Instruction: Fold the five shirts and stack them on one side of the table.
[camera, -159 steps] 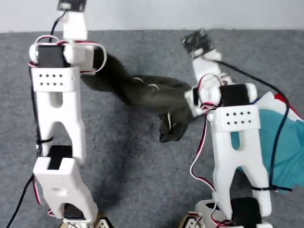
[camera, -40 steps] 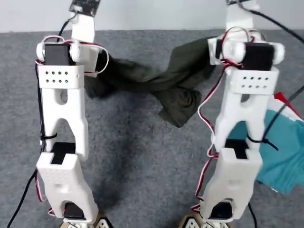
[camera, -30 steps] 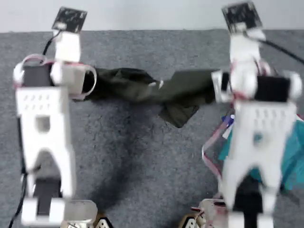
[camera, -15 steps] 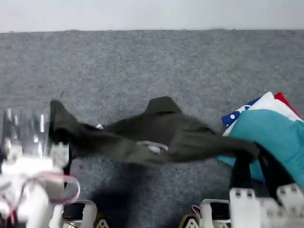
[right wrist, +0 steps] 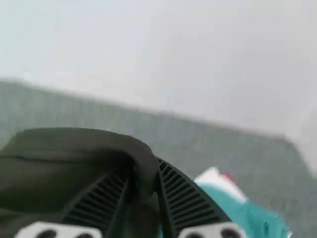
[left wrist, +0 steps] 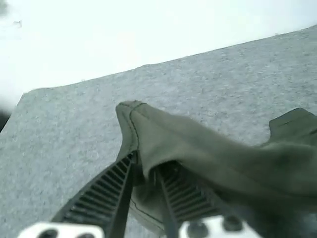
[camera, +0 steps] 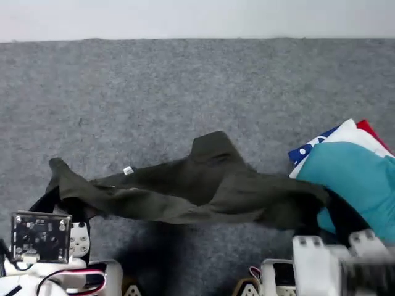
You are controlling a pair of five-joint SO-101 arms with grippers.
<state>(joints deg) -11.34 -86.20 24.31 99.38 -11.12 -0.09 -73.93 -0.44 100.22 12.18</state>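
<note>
— We're clamping the olive shirt (camera: 203, 185) at both ends: left gripper (left wrist: 144, 166) pinching one, right gripper (right wrist: 144, 171) the other.
— We're holding it stretched over the grey table (camera: 185, 80), beside the folded stack (camera: 361, 179).

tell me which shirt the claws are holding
The dark olive shirt, pinched at one end by the left claw and at the other by the right claw; the teal shirt lies stacked.
</note>
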